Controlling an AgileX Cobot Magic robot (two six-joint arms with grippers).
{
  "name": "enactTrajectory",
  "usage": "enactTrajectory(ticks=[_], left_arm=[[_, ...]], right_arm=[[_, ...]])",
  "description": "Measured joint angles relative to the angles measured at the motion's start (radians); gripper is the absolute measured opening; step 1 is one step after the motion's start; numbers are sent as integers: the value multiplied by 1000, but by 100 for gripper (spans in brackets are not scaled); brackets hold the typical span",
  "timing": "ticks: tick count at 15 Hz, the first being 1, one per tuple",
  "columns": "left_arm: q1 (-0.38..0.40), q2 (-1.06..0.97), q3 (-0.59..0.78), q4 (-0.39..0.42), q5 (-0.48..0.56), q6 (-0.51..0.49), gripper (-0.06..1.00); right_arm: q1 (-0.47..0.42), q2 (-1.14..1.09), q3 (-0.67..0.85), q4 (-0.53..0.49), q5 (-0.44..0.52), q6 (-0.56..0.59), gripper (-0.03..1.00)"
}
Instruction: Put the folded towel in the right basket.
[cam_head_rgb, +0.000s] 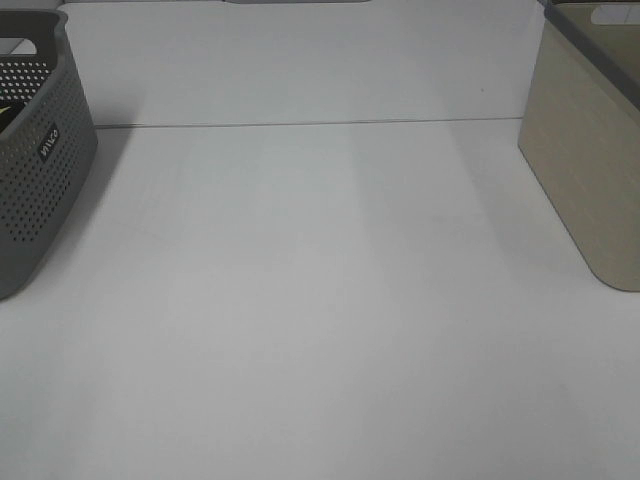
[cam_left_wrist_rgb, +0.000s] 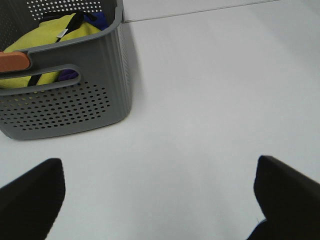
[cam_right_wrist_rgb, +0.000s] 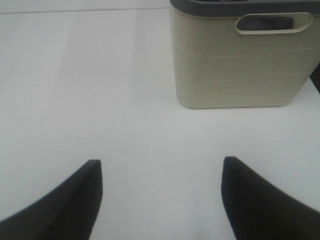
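- Nearest the lens, in each wrist view: two dark fingertips spread wide over bare tabletop, nothing between them. Left gripper wide apart; right gripper wide apart as well.
- White table: smooth, matte, with faint paler bands running away from the high camera. Thin dark seam across it toward the far side, a second white panel beyond.
- No arm or gripper visible in the high view, only the table and a basket at each side edge.
- Grey basket at the left edge of the high view: perforated walls, solid rim, cut-out handle slot. Small dark label on its side with white lettering, too small to read with certainty.
- Same grey basket in the left wrist view, standing on the table well ahead of the left fingertips. Inside it: a yellow cloth bundled up, with a dark strap across it, a glimpse of blue fabric behind and something purple showing through the handle slot. Orange piece on the rim at one end.
- Folded towel: cannot be picked out for certain; the yellow cloth in the grey basket is the only likely candidate.
- Beige basket at the right edge of the high view: solid walls, dark grey rim.
- Same beige basket in the right wrist view, ahead of the right fingertips and apart from them: faint embossed brick-like lines on its wall, oval handle slot under the rim. Contents hidden.
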Motion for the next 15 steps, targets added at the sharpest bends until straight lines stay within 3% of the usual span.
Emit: enactTrajectory(ticks=[15], left_arm=[[0,0,0,0,0,0,98]], right_arm=[[0,0,0,0,0,1,65]])
